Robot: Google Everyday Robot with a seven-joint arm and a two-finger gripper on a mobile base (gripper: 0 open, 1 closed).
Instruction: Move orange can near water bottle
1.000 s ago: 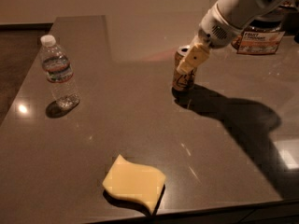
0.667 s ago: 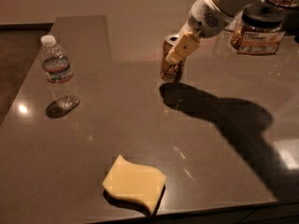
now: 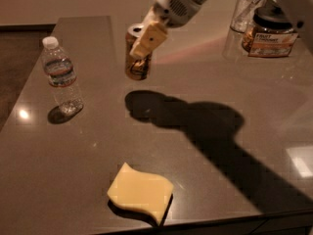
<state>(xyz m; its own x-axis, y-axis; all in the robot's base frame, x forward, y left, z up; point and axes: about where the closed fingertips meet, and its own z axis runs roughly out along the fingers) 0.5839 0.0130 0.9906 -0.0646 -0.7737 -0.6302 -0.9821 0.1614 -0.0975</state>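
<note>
Above the glossy brown table [image 3: 93, 148], the end effector [image 3: 143, 52] clamps the orange can [image 3: 135, 68].

My gripper [image 3: 142, 47] is over the back middle of the table [image 3: 73, 151]. It holds the orange can [image 3: 135, 67] in the air, clear of the surface. The water bottle [image 3: 62, 77] stands upright to the left of the can, near it but apart, close to the table's left edge. A sponge [image 3: 141, 192] lies flat at the front edge. At the back right, a glass [image 3: 246, 9] stands just behind a jar [image 3: 270, 33].
</note>
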